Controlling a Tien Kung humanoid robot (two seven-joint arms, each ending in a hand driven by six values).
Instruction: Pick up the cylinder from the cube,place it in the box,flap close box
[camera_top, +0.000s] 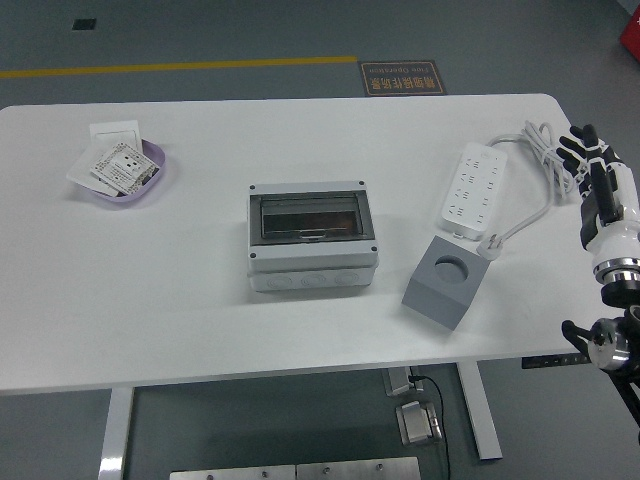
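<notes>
The grey electrical box (312, 238) sits at the table's middle with its smoky see-through flap lying down flat. To its right stands the grey cube (445, 280), tilted, and the round socket in its top is empty. No cylinder shows anywhere in the head view. My right hand (592, 165) hovers at the table's right edge, well right of the cube, fingers spread and pointing up, holding nothing. The left arm is out of view.
A white power strip (470, 188) lies just behind the cube, its coiled cable (541, 150) running toward my right hand. A purple dish (152, 172) with white cards sits at the far left.
</notes>
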